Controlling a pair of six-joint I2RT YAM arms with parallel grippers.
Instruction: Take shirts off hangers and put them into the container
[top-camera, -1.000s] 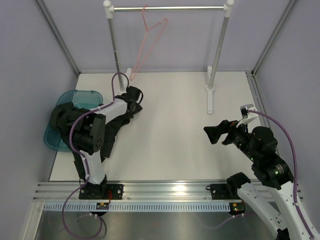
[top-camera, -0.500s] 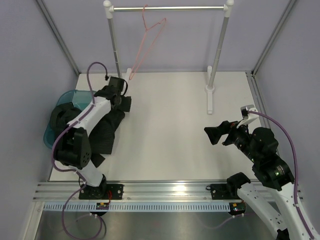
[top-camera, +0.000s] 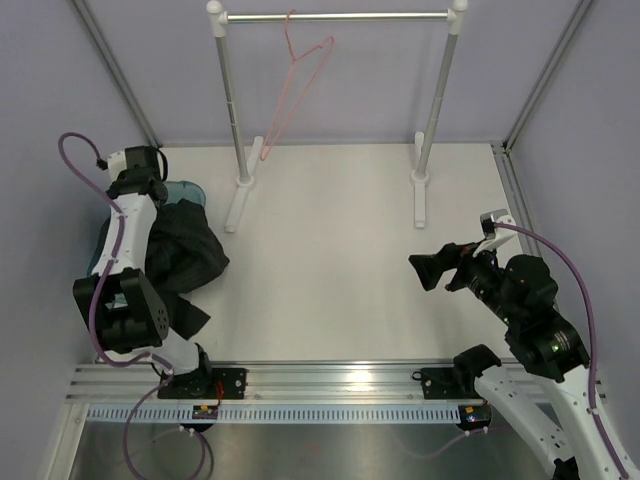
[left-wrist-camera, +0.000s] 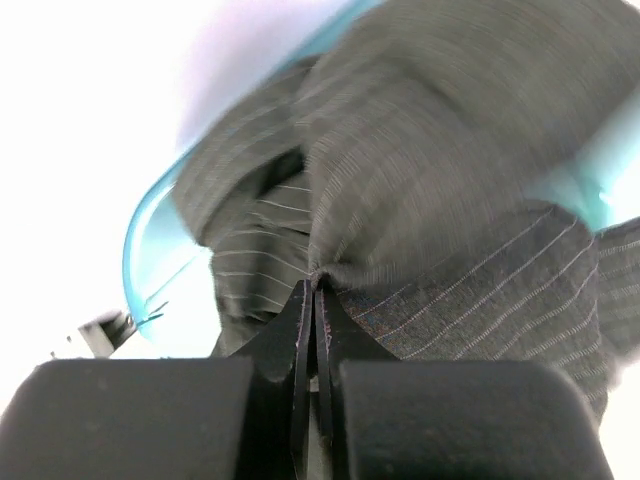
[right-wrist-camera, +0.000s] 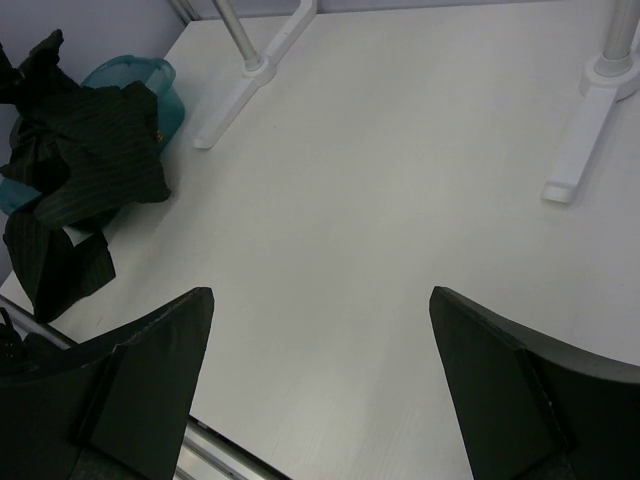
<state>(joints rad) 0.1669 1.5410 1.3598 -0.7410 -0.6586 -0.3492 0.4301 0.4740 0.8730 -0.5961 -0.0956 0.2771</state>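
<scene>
While the right tool (right-wrist-camera: 318, 296) is hanging wide open and empty over the bare middle of the worktop (top-camera: 340, 230), we are carrying the black pinstriped shirt (top-camera: 182, 250) with the left tool (left-wrist-camera: 312, 285), whose jaws are pressing flat together on a pinched fold of cloth. Over the last second the left arm has been swinging from nearer the middle of the worktop out to the far left, dragging the shirt along. The shirt is now bunching over the teal tub (top-camera: 187, 188) and hiding all but a sliver of rim at the far end. In the left wrist view the fabric is hanging from the pinch over the tub's blue bowl. The pink hanger (top-camera: 298, 80) is dangling bare on the rail (top-camera: 340, 16), so we are judging the stripping step done and the stowing step well under way. Part of the shirt is spilling past the tub's near side onto the worktop. We are therefore expecting a release here to leave cloth outside the rim, with some tucking still to do.
</scene>
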